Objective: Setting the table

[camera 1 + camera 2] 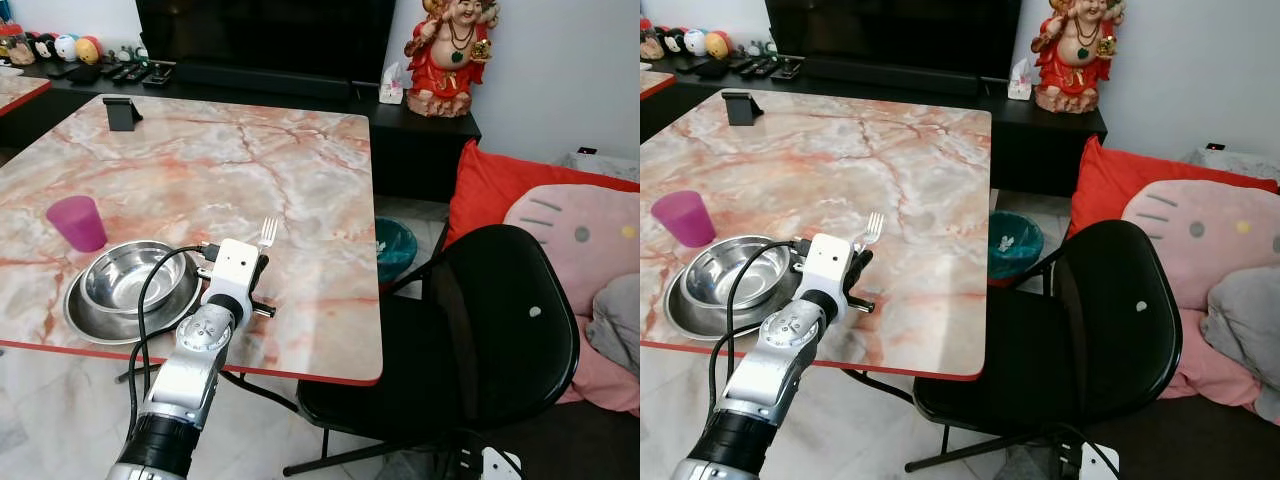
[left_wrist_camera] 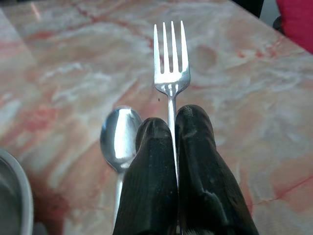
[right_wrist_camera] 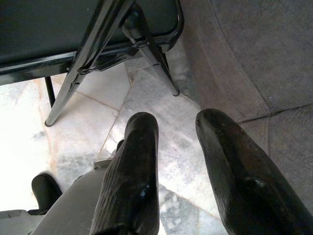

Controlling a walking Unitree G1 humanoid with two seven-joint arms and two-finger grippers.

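**Fork in my left grip, over the marble table**

My left gripper point(image 2: 175, 128) was pressed shut on the handle of a fork point(image 2: 171, 63), the two black fingers point(image 2: 195, 161) meeting around the thin shaft with no gap showing. The tines pointed away from me, over the pink-veined marble table point(image 1: 300, 170). From my head I saw the fork's head point(image 1: 267, 233) poking out past my white wrist housing, just beside the nested steel bowls point(image 1: 130, 285) that sat near the table's front edge. A spoon point(image 2: 120, 134) lay on the tabletop close alongside my fingers, its bowl facing up, between the fork and the rim of the steel bowls. A purple cup point(image 1: 76, 222) stood upright just beyond the bowls, towards my left. A small black stand point(image 1: 122, 112) sat at the far edge of the table.

My right gripper point(image 3: 178, 147) hung low beside me, its fingers parted and holding nothing, over pale floor tiles and the legs of the black chair point(image 1: 480, 330) that stood to the right of the table.
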